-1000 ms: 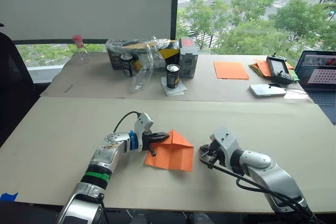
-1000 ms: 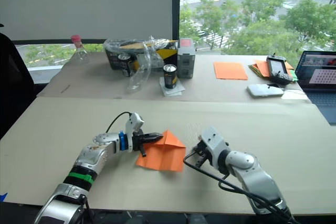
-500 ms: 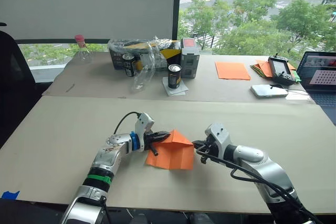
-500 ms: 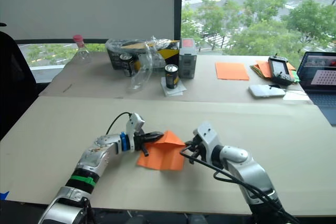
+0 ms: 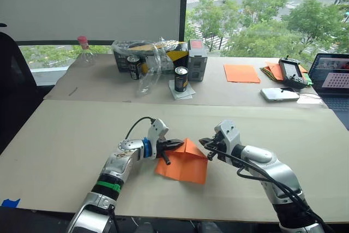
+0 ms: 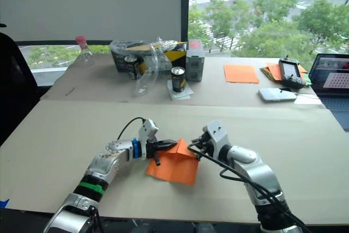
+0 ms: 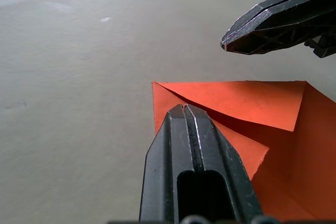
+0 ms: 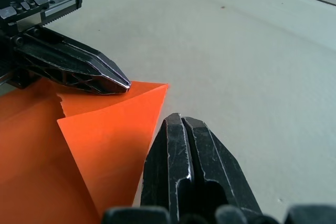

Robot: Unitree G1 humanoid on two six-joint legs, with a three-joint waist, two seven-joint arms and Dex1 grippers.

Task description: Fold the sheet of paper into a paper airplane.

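The sheet of paper (image 5: 184, 163) is bright orange and lies partly folded on the near table, with a point at its far end and a folded flap (image 7: 247, 100) on top. My left gripper (image 5: 178, 145) is shut, and its tips (image 7: 184, 109) rest on the paper's left side near the far point. My right gripper (image 5: 203, 142) is shut too, its tip beside the paper's far right edge (image 8: 157, 103), a short gap from the left gripper (image 8: 122, 83). No paper sits between either pair of fingers.
The back table holds a clear bottle (image 5: 83, 50), two cans (image 5: 180, 78), a plastic-wrapped box (image 5: 147, 55), a flat orange sheet (image 5: 240, 73), a stack of orange sheets under a controller (image 5: 288, 71), a phone (image 5: 279, 94) and a laptop (image 5: 334, 77). Bare tabletop (image 5: 65, 145) surrounds the paper.
My right gripper has swung left and away from me, up to the paper's far corner. My left gripper and the paper have slid slightly right.
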